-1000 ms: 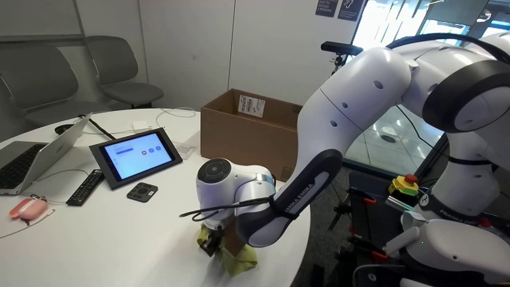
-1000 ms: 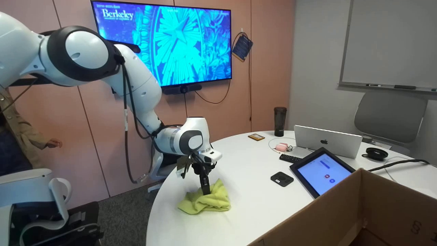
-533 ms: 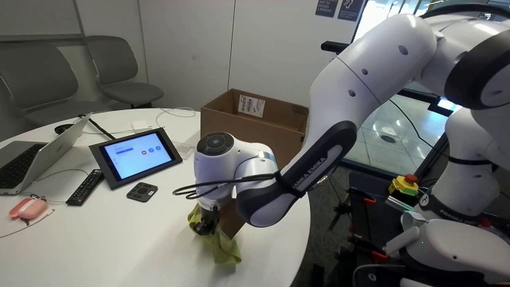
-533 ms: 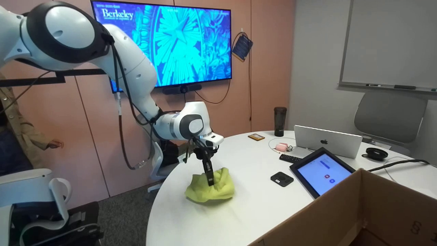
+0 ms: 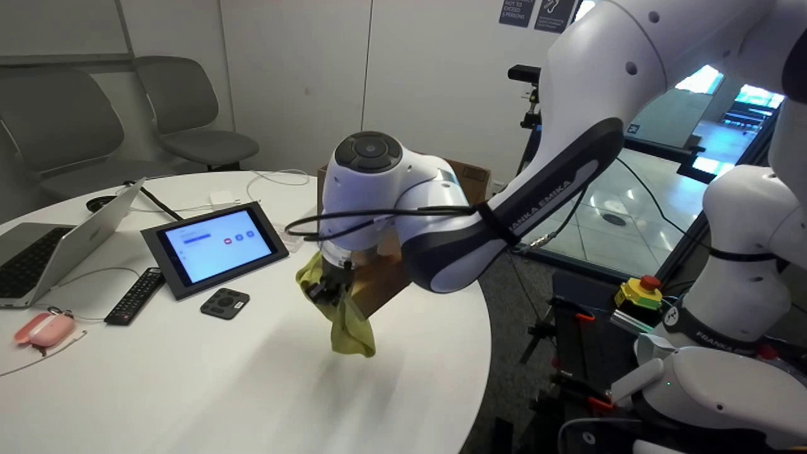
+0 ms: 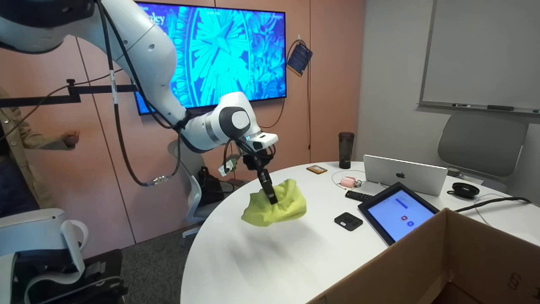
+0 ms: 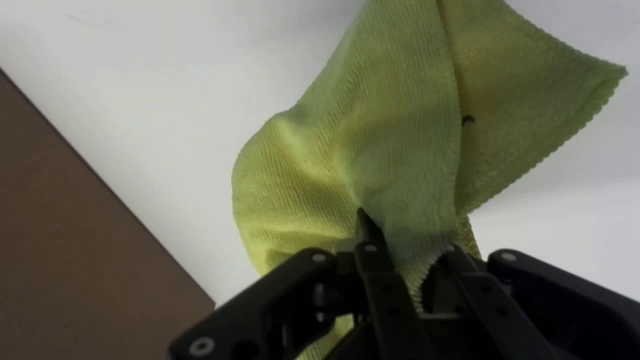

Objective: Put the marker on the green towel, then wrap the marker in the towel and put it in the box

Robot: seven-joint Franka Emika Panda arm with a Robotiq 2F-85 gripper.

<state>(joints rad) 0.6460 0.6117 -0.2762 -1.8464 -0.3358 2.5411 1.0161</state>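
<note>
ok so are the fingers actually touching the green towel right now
Touching. The wrist view shows a fold of the green towel pinched between the fingers, and in both exterior views it hangs from them.

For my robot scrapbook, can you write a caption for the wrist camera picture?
Robot's-eye view: the gripper pinches the bunched yellow-green towel above the white table.

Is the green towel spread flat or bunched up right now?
Bunched up: the gripper pinches the green towel into folds, with loose ends hanging over the table.
</note>
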